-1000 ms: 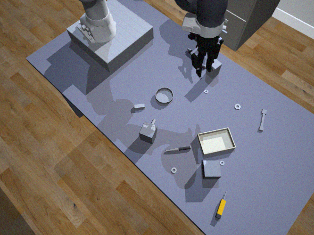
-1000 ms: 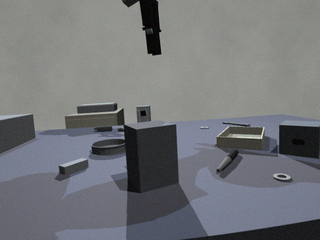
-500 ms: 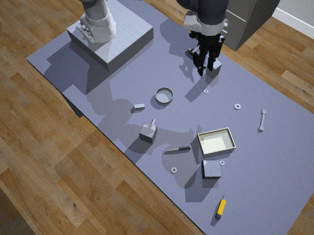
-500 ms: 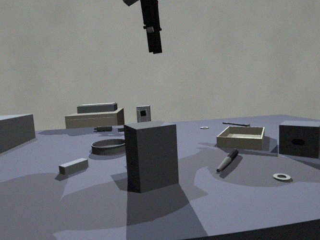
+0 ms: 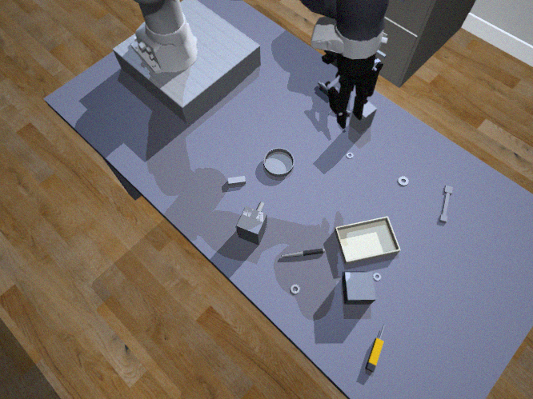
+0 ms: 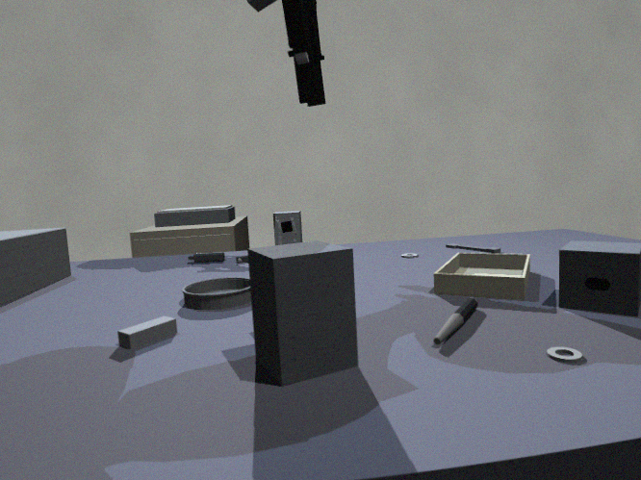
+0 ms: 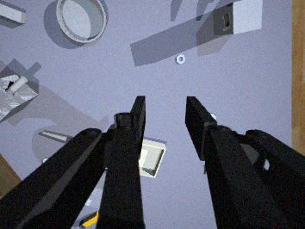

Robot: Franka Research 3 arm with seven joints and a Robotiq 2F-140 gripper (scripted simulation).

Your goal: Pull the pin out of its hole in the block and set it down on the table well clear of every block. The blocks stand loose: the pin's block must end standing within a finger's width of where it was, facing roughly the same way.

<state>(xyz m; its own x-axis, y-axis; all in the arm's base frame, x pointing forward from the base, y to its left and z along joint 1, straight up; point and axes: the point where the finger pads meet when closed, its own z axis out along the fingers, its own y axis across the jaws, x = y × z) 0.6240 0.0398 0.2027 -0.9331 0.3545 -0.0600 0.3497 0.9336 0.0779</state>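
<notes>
The pin [image 5: 259,206] is a short pale peg sticking out sideways from the far side of a small grey block [image 5: 251,225] near the mat's left front edge. Both show in the wrist view, the pin [image 7: 17,84] in the block [image 7: 16,93] at the left edge. In the exterior view the block [image 6: 302,311] stands in the foreground and hides the pin. My gripper [image 5: 349,118] [image 6: 312,97] hangs high above the table, far from the pin's block. Its fingers stand apart with nothing between them.
A block with a square hole [image 5: 362,116] stands below the gripper. A ring dish [image 5: 278,162], a small bar [image 5: 236,180], a pen [image 5: 304,253], a cream tray [image 5: 367,239], a third block [image 5: 358,286], a yellow-handled tool [image 5: 374,352] and several washers lie on the mat.
</notes>
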